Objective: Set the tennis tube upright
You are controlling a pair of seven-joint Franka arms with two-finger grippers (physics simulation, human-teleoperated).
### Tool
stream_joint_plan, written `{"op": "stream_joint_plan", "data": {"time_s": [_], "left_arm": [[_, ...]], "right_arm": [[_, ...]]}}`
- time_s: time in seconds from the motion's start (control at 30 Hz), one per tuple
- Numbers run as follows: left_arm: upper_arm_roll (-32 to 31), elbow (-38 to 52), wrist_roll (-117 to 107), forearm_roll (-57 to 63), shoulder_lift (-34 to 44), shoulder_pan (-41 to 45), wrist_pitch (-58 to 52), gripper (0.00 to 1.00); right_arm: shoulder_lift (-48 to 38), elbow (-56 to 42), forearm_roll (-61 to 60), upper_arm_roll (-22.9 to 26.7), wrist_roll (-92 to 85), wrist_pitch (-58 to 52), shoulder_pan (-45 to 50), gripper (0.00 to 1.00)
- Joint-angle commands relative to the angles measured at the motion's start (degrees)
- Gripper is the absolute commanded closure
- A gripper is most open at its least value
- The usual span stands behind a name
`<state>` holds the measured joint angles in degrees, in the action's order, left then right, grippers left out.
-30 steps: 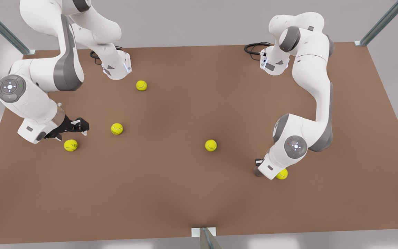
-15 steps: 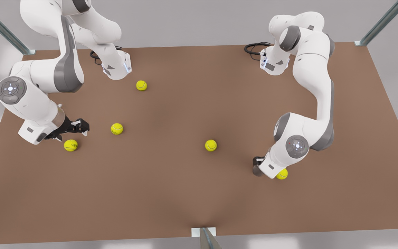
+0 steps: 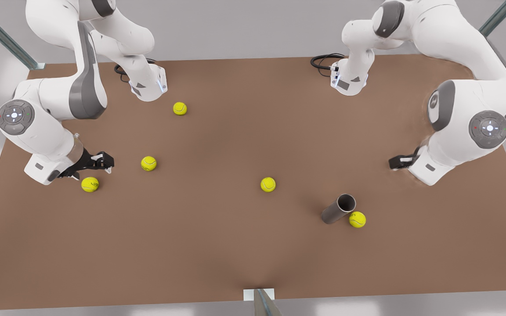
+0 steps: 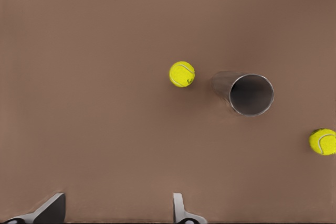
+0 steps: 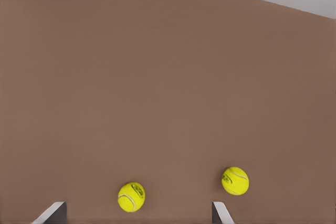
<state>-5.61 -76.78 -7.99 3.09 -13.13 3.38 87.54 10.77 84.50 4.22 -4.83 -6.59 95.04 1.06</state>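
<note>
Left wrist view: left jaws spread, empty; well ahead stands the tennis tube, a smooth grey cylinder, upright, open mouth up, a fuzzy yellow ball beside it. Right jaws spread, empty, above two balls on the matte brown worktop.

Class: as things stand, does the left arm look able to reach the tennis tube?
Probably yes: bare table lies between the open left gripper and the tennis tube; one ball sits close beside it.
</note>
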Motion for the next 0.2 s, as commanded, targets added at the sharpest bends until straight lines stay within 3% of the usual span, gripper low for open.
{"op": "stream_joint_plan", "data": {"time_s": [0.0,0.17], "left_arm": [[-0.36,-9.05,0.08,-5.38,5.90,-0.39,6.48,0.00],[-0.36,-8.65,0.17,-3.88,5.40,0.31,3.08,0.00]], "right_arm": [[-0.04,-0.04,0.00,0.00,0.00,0.05,0.08,0.00],[-0.04,-0.04,-0.09,0.00,0.00,-0.03,-0.01,0.00]]}}
